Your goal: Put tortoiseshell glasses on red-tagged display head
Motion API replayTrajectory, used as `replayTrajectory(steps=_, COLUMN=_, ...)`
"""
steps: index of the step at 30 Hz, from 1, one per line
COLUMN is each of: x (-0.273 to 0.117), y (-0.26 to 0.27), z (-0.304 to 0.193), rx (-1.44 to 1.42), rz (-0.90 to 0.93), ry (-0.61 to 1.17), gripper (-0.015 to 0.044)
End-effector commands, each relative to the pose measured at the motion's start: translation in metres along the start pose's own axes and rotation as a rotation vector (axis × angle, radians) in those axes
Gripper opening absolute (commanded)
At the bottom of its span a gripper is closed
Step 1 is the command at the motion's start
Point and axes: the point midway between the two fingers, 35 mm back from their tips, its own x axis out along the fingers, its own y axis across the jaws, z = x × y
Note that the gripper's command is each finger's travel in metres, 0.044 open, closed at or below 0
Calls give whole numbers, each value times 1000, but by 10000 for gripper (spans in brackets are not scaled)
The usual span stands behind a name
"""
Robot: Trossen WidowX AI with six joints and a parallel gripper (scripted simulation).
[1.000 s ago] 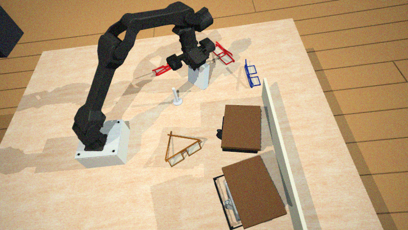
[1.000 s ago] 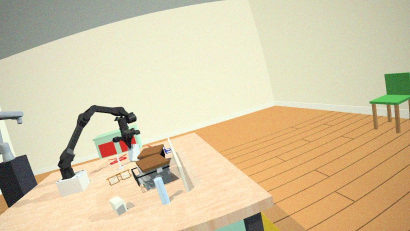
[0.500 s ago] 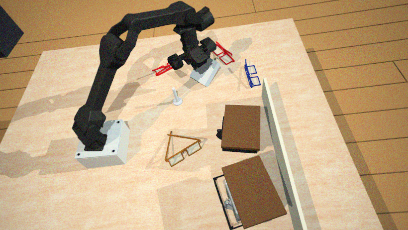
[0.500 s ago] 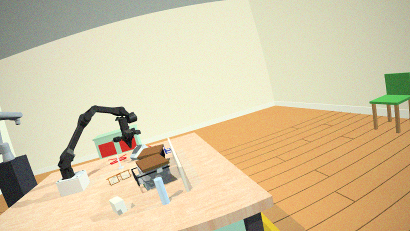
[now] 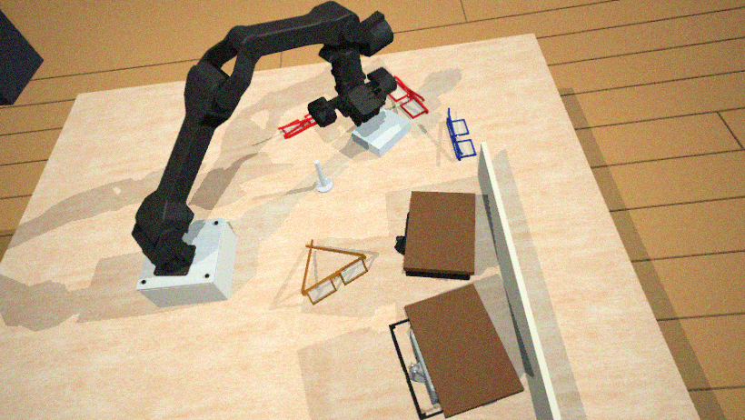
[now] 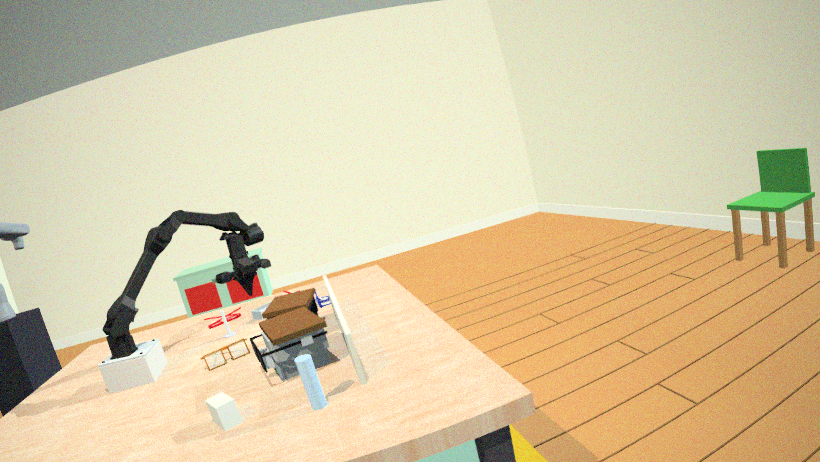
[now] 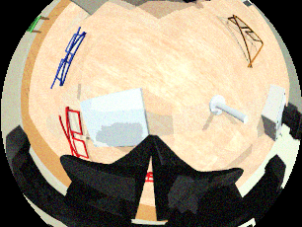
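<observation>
The tortoiseshell glasses [image 5: 333, 275] [image 6: 223, 350] [image 7: 257, 53] lie on the table with the temples open, between the arm's base and the two display heads. A grey head [image 5: 416, 371] [image 6: 288, 364] and a dark head [image 5: 400, 244] are mostly hidden under brown boards; no red tag shows. A black rectangular frame [image 5: 406, 371] stands before the grey head. My gripper [image 5: 362, 124] [image 6: 250, 293] [image 7: 152, 139] is shut and empty. It hangs beside a pale block, far from the tortoiseshell glasses.
The pale block [image 5: 382, 133] [image 7: 118, 111] lies flat. A white peg [image 5: 320, 175] [image 7: 229, 110] stands nearby. Red glasses [image 5: 298, 126] and blue glasses [image 5: 454, 139] lie farther back. A long panel [image 5: 511, 263] stands behind the heads. A blue cylinder [image 6: 311, 381] and white block [image 6: 223, 410] are nearer the exterior camera.
</observation>
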Motion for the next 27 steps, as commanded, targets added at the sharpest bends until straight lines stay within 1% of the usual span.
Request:
replayTrajectory(steps=1, x=-6, y=-2, z=1, rx=-2, rz=3, ry=-5, gripper=0)
replayTrajectory(steps=8, x=-57, y=-45, z=1, rx=-2, rz=-1, ry=-5, gripper=0)
replayTrajectory(steps=17, x=-59, y=-46, z=1, rx=-2, rz=-1, ry=-5, gripper=0)
replayTrajectory(steps=18, x=-65, y=-42, z=-1, rx=-5, rz=21, ry=6, gripper=26)
replayTrajectory(steps=24, x=-65, y=-42, z=-1, rx=-5, rz=21, ry=6, gripper=184)
replayTrajectory(steps=25, x=-65, y=-42, z=-1, rx=-5, rz=21, ry=6, gripper=200)
replayTrajectory(steps=27, x=-65, y=-42, z=-1, rx=-5, rz=21, ry=6, gripper=200)
